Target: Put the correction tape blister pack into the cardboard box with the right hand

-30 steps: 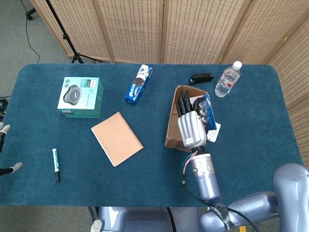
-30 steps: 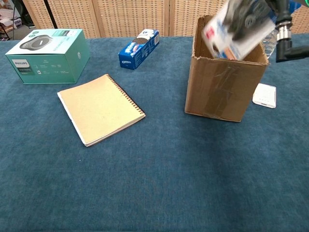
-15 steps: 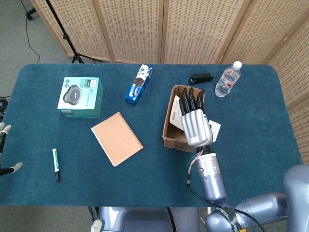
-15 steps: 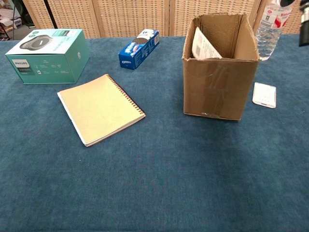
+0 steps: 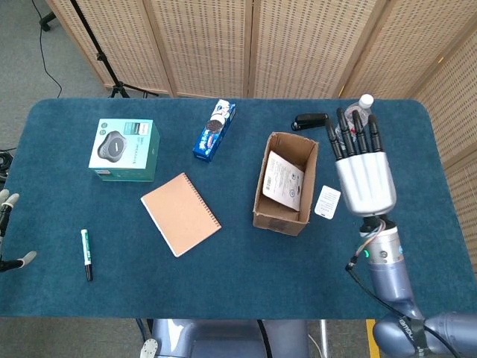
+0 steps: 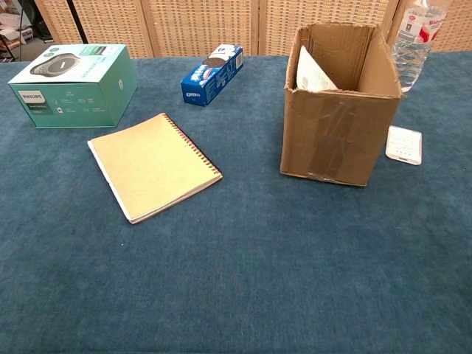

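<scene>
The correction tape blister pack [image 5: 285, 181] lies inside the open cardboard box [image 5: 267, 206], white backing side up; from the chest view its upper corner [image 6: 313, 75] shows above the box wall [image 6: 335, 136]. My right hand [image 5: 363, 173] hovers to the right of the box, above the table, fingers spread and straight, holding nothing. It does not appear in the chest view. At the far left edge of the head view only the fingertips of my left hand [image 5: 7, 199] show, off the table.
A water bottle [image 5: 350, 124], a black stapler [image 5: 310, 121] and a small white card [image 5: 327, 201] lie near my right hand. An Oreo pack [image 5: 215, 130], a green Philips box [image 5: 124, 149], a tan notebook [image 5: 180, 213] and a marker [image 5: 86, 253] occupy the left half.
My right hand let go of the blister pack over the box, then drew away to the right. The pack dropped inside the box, and the box shifted slightly.
</scene>
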Controlling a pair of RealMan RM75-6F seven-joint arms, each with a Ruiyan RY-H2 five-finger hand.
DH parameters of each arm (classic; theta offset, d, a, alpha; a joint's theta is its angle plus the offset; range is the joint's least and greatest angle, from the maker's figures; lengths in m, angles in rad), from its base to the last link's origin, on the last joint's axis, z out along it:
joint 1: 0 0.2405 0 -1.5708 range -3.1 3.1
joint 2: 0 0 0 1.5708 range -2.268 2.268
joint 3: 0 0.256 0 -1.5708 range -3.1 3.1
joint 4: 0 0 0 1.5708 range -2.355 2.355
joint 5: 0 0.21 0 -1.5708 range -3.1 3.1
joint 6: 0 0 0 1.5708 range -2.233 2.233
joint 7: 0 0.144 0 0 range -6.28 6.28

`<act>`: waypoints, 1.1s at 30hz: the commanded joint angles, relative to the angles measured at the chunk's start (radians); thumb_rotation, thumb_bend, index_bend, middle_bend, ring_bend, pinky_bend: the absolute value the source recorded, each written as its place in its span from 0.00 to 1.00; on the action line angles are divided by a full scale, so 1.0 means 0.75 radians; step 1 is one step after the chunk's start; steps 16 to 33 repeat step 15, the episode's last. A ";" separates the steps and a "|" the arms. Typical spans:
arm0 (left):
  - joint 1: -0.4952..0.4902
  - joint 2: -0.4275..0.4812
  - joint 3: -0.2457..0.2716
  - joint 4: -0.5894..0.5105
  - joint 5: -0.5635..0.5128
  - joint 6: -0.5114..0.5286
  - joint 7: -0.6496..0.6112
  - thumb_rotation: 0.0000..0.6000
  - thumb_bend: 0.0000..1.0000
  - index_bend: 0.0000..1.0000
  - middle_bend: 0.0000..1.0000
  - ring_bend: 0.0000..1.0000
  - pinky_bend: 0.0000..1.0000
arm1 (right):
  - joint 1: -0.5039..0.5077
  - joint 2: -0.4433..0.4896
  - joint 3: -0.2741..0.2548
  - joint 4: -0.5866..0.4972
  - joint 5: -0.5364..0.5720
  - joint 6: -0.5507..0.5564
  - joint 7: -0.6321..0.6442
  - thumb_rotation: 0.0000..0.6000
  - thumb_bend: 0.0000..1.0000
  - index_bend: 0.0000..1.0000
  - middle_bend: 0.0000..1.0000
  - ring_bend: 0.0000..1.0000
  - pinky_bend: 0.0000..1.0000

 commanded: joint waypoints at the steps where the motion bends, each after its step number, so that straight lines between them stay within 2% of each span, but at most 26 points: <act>1: 0.001 -0.004 0.001 0.002 0.005 0.005 0.000 1.00 0.00 0.00 0.00 0.00 0.00 | -0.375 0.190 -0.160 0.474 -0.414 -0.096 1.110 1.00 0.00 0.00 0.00 0.00 0.10; 6: 0.004 -0.010 0.005 0.004 0.014 0.012 0.000 1.00 0.00 0.00 0.00 0.00 0.00 | -0.512 0.134 -0.205 0.644 -0.501 -0.084 1.436 1.00 0.00 0.00 0.00 0.00 0.10; 7: 0.006 -0.012 0.008 0.004 0.020 0.016 0.001 1.00 0.00 0.00 0.00 0.00 0.00 | -0.567 0.097 -0.232 0.703 -0.520 -0.076 1.496 1.00 0.00 0.00 0.00 0.00 0.10; 9: 0.008 -0.014 0.011 0.008 0.030 0.022 -0.003 1.00 0.00 0.00 0.00 0.00 0.00 | -0.635 0.028 -0.249 0.822 -0.563 -0.039 1.513 1.00 0.00 0.00 0.00 0.00 0.10; 15: 0.011 -0.024 0.015 0.034 0.072 0.048 -0.031 1.00 0.00 0.00 0.00 0.00 0.00 | -0.763 -0.118 -0.269 0.989 -0.633 0.005 1.450 1.00 0.00 0.02 0.00 0.00 0.10; 33: 0.011 -0.024 0.015 0.034 0.072 0.048 -0.031 1.00 0.00 0.00 0.00 0.00 0.00 | -0.763 -0.118 -0.269 0.989 -0.633 0.005 1.450 1.00 0.00 0.02 0.00 0.00 0.10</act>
